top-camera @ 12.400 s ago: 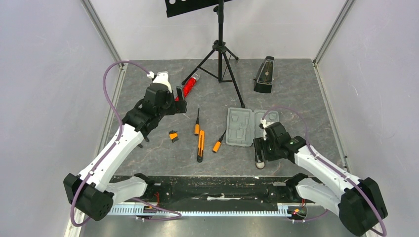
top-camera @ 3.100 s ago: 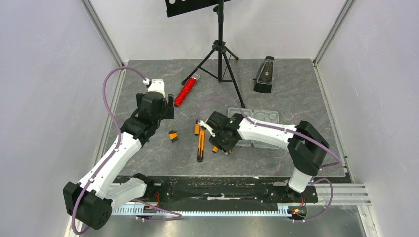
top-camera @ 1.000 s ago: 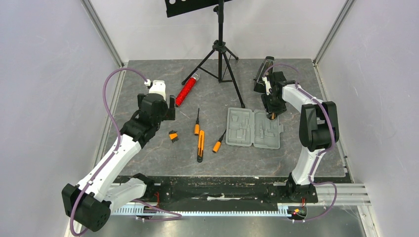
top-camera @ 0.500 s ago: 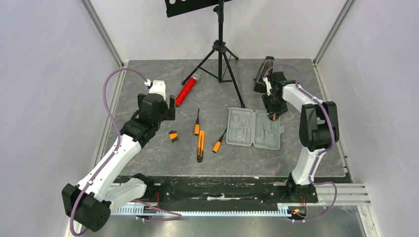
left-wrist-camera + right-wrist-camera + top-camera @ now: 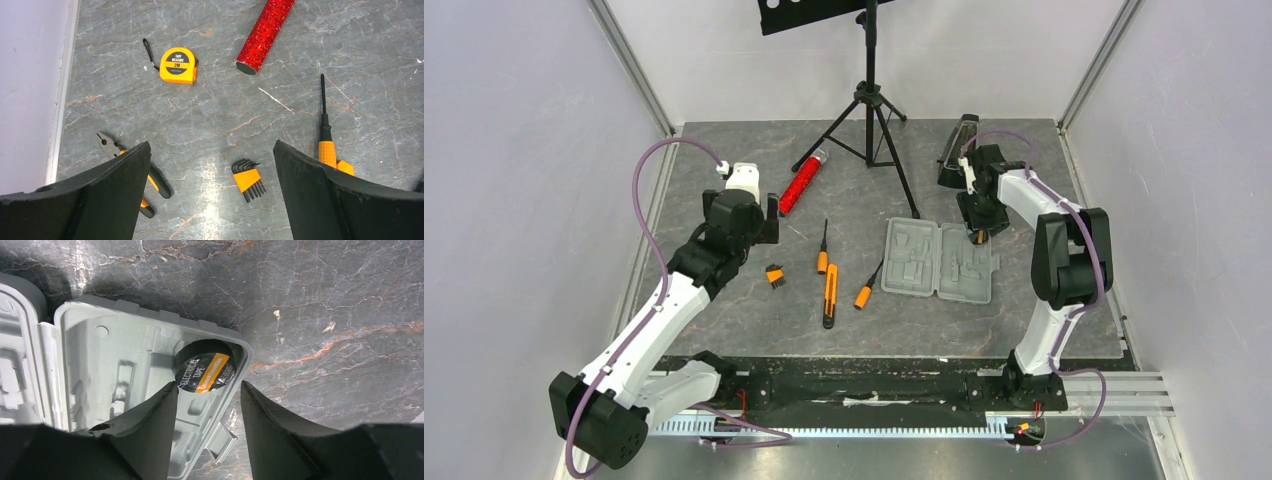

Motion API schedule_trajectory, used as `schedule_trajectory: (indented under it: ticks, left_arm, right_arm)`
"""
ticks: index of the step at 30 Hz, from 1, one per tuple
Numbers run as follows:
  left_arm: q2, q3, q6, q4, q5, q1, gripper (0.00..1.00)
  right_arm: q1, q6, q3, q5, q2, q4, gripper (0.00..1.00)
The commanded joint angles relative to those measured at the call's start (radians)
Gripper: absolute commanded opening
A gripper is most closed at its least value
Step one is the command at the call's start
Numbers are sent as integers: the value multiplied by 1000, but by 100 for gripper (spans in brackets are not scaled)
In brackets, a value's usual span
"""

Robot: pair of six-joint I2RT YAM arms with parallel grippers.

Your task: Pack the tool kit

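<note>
The left arm [image 5: 659, 310] bends up from its base at the near left and leans toward the far left side of the table [image 5: 724, 330]. Its wrist tips down, so the left fingers [image 5: 211, 145] point at the table. They are spread wide apart and hold nothing. Below them lie a yellow tape measure [image 5: 178, 65], a pair of pliers [image 5: 156, 179] partly hidden by one finger, a small bunch of bent keys [image 5: 247, 177] and a thin screwdriver [image 5: 325, 135]. A red sparkly tube [image 5: 262, 30] lies farther off, its end near the tape measure.

The right arm [image 5: 1064, 260] stands up tall from its base at the near right. It folds over at the elbow and reaches toward the far right corner of the grey case [image 5: 125, 355]. The case lies open and flat on the table, a bit right of the middle. The right fingers [image 5: 207, 388] hang over that corner and point down. They are part way apart. A black roll of tape [image 5: 205, 371] with an orange label sits in the round hollow in that corner. One fingertip is on each side of the roll's near edge. I cannot tell if they squeeze the roll or only stand beside it.

A long orange tool [image 5: 829, 295] and a small screwdriver [image 5: 865, 292] lie on the table just left of the case, not in it. A black wedge-shaped box [image 5: 959, 152] stands just behind the right fingers. A black stand [image 5: 870, 110] with three legs is at the far middle.
</note>
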Motion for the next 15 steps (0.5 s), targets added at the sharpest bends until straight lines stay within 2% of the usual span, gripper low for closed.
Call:
schedule_trajectory:
  ticks: [1, 12, 15]
  left_arm:
    - [-9, -2, 22, 46, 12, -4, 98]
    - [-12, -2, 24, 48, 18, -4, 98]
    - [-12, -2, 24, 48, 17, -4, 98]
  right_arm:
    - [-6, -1, 29, 6, -34, -8, 52]
    - [-23, 27, 49, -101, -90, 62, 55]
    - [-28, 37, 41, -92, -83, 85, 51]
